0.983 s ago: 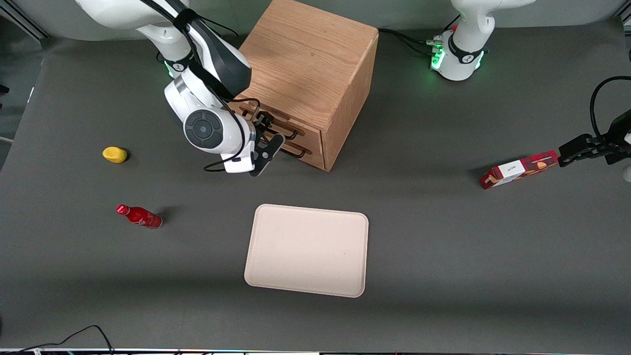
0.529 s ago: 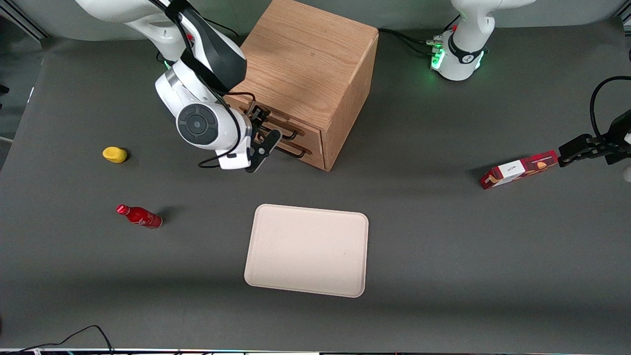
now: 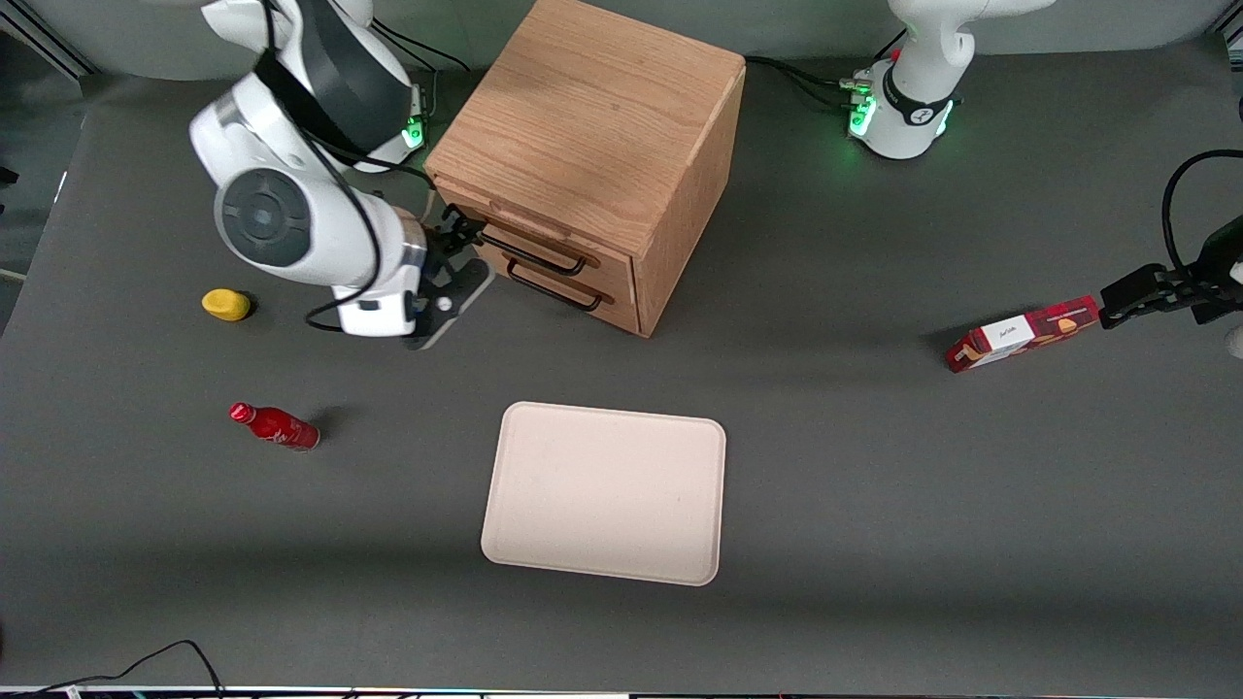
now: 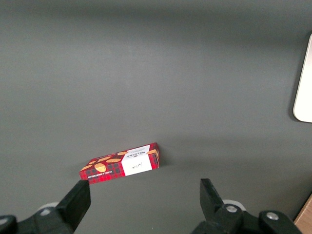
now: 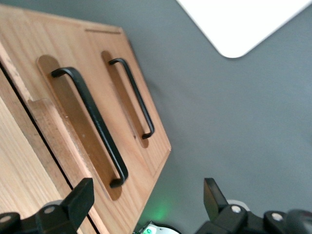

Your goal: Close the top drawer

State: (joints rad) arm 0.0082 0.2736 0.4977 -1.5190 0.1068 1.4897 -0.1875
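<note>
Gripper [image 3: 456, 254] beside top drawer [image 3: 529, 240]

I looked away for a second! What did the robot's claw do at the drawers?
The claw pulled away from the top drawer, moving off toward the working arm's end of the table, open and holding nothing. The top drawer sits shut, as before. The tray, bottle and yellow thing stayed put.

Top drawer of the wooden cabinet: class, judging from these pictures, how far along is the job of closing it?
Done, it seems: the top drawer sits flush with the lower drawer in the cabinet front, with no gap visible in the wrist view. In hand: nothing; the gripper is open, empty, off the handle, beside the cabinet toward the working arm's end. Left: apparently only parking the arm.
</note>
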